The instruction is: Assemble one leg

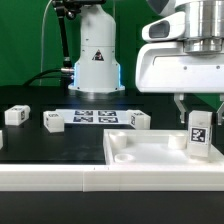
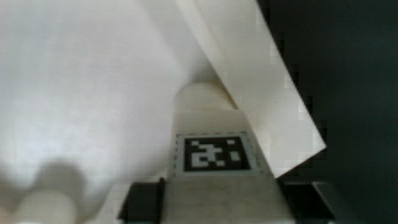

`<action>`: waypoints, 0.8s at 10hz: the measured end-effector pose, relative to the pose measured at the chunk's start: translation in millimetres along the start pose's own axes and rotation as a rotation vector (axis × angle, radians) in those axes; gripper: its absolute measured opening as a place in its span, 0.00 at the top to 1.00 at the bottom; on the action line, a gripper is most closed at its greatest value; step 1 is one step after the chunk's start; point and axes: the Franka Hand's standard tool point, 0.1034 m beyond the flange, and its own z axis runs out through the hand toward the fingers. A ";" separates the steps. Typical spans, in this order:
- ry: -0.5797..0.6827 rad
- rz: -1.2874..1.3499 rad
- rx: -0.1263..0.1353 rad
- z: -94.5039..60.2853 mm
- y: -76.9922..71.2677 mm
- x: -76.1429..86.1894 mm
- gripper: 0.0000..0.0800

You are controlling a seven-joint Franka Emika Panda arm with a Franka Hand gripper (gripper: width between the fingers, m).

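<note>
My gripper (image 1: 200, 118) is shut on one leg (image 1: 200, 137), a small white oblong block with a black-and-white tag. It holds the leg upright over the right end of the large white tray-like panel (image 1: 120, 150). In the wrist view the leg (image 2: 217, 150) sits between my two dark fingers (image 2: 157, 200), its far end at a rounded socket close to the panel's raised side wall (image 2: 267, 80). I cannot tell whether the leg touches the panel. Four more legs lie on the table: three at the exterior view's left (image 1: 15, 116) (image 1: 52, 121) and one behind the panel (image 1: 138, 119).
The marker board (image 1: 95, 117) lies flat on the table behind the panel. The robot base (image 1: 95, 60) stands at the back. A second rounded socket bump (image 2: 50, 190) shows on the panel floor in the wrist view.
</note>
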 end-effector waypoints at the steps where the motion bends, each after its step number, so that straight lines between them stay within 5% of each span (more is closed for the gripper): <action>1: 0.001 0.122 -0.003 0.1 -0.9 -1.7 0.63; 8: -0.044 0.464 -0.009 -1.0 -3.5 -4.7 0.63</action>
